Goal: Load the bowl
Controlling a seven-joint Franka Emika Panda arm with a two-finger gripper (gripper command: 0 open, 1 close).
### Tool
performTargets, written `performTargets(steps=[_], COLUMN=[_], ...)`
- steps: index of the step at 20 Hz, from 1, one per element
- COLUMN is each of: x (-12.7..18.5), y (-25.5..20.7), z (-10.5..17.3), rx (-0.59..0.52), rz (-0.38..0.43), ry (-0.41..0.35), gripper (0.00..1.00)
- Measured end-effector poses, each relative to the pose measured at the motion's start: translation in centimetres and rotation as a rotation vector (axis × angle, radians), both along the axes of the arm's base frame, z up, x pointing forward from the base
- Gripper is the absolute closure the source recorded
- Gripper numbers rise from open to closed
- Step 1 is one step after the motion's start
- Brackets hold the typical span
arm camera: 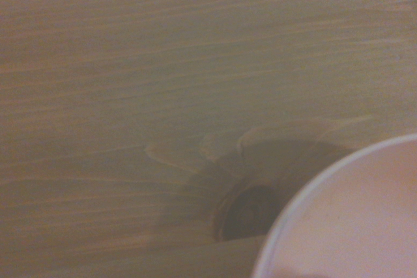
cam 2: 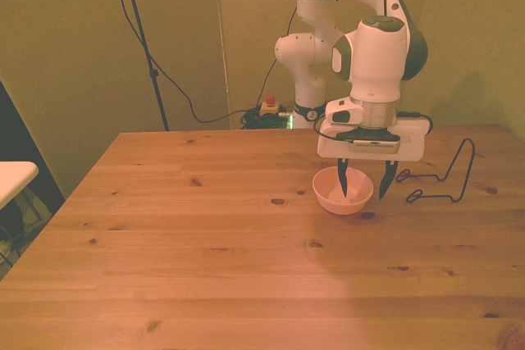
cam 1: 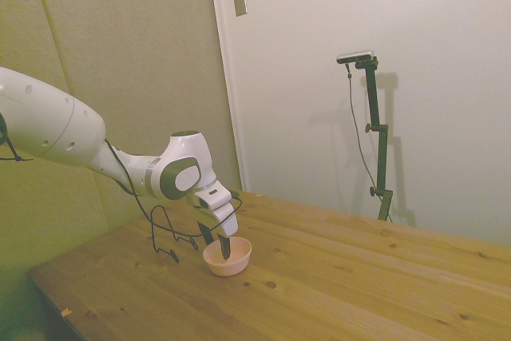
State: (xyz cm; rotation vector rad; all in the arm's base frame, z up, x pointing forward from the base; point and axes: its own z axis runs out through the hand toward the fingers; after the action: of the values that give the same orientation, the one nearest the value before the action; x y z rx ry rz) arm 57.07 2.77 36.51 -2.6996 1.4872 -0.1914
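Bowl (cam 2: 342, 190) upright on desk (cam 2: 205, 268), toward front view's right, looks empty. Gripper (cam 2: 365, 184) wide open straddling its rim: one finger inside bowl, other outside on rack side, nothing clamped yet. Risk: closing on thin rim only, could tip or skid the light plastic bowl, or slip on lift if grip is shallow. Wire rack (cam 2: 439, 178) just beyond on front view's right, near outer finger; could snag on swing. Desk knot beside bowl in wrist view, harmless.
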Motion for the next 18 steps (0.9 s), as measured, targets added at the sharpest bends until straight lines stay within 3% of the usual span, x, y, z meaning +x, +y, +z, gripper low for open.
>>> performTargets(steps=[18], x=[0.24], y=[-0.40], z=[-0.32], rx=[0.013], rz=[-0.010], ry=[-0.005], gripper=[1.00])
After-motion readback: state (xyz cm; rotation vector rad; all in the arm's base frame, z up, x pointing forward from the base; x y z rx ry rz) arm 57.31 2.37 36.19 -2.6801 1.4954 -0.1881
